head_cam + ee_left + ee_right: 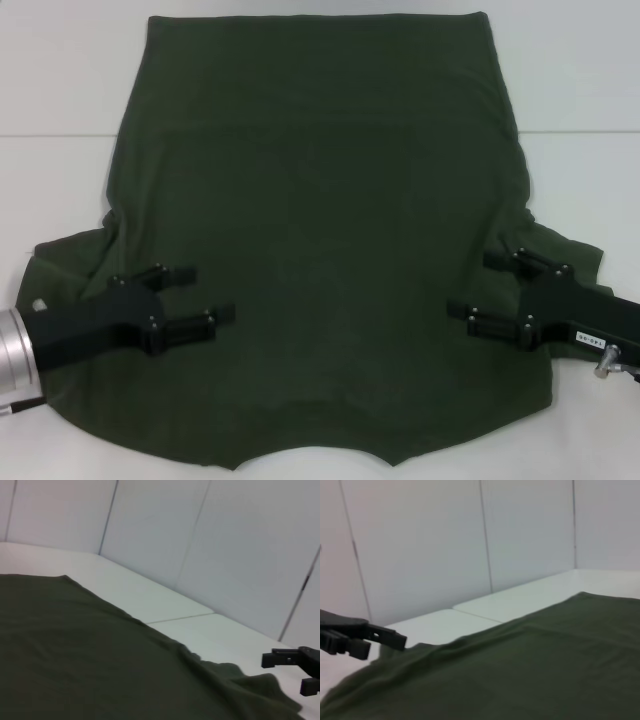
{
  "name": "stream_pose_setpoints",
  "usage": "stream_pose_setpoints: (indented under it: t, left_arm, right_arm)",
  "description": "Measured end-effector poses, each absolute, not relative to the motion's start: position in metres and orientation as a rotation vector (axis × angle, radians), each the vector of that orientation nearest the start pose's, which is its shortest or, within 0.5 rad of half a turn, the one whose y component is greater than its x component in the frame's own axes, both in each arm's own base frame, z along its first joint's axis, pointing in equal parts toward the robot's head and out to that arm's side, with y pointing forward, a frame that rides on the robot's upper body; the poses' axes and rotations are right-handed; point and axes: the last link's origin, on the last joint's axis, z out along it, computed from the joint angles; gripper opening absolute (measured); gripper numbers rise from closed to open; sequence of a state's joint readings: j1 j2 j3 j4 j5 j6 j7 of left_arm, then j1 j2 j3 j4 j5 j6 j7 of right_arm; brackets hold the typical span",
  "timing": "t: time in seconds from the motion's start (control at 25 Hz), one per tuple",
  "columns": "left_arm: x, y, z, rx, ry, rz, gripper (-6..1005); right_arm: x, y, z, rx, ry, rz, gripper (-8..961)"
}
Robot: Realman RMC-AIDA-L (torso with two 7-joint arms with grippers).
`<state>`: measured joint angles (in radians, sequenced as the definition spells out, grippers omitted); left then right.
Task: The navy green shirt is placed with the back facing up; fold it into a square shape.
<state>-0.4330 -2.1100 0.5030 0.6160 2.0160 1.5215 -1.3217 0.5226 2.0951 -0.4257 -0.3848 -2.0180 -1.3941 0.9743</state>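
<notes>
Head view first: the navy green shirt (320,250) is spread flat on the white table (580,90), plain side up, no lettering showing. Its long axis runs straight away from the robot, with the straight hem at the far end and the curved neckline at the near edge, so the collar points back toward the robot. Both short sleeves stick out sideways about level with the grippers, and they're a bit rumpled. The left gripper (198,294) comes in from the left edge, lying low over the shirt near the left sleeve, fingers pointing inward toward the middle with a clear gap between them. The right gripper (490,284) mirrors it on the other side, also spread apart, fingers aimed inward over the cloth by the right sleeve. Neither one has any fabric pinched. Whether the fingertips actually touch the cloth is hard to say from this angle. The very bottom of the collar is just inside the frame edge.

Left wrist view: mostly shirt (90,660) stretching across the table (165,600) toward pale wall panels (200,540). The right gripper (300,672) peeks in at the far side, partly cut off, just past a wrinkled sleeve.

Right wrist view: same deal flipped, shirt (520,670) filling the lower part, with the left gripper (365,641) showing beyond it as dark, blurry fingers.
</notes>
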Motion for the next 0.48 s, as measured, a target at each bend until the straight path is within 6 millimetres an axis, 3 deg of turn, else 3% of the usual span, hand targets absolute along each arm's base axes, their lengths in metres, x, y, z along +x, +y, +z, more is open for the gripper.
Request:
stream_pose_setpoints:
  t: [0.48]
  left_arm:
    - [-0.3038, 0.3081, 0.0072, -2.447, -0.771, -0.799, 901]
  right_arm:
    - [0.2948, 0.3267, -0.0283, -2.474, 0.532, 0.718, 941]
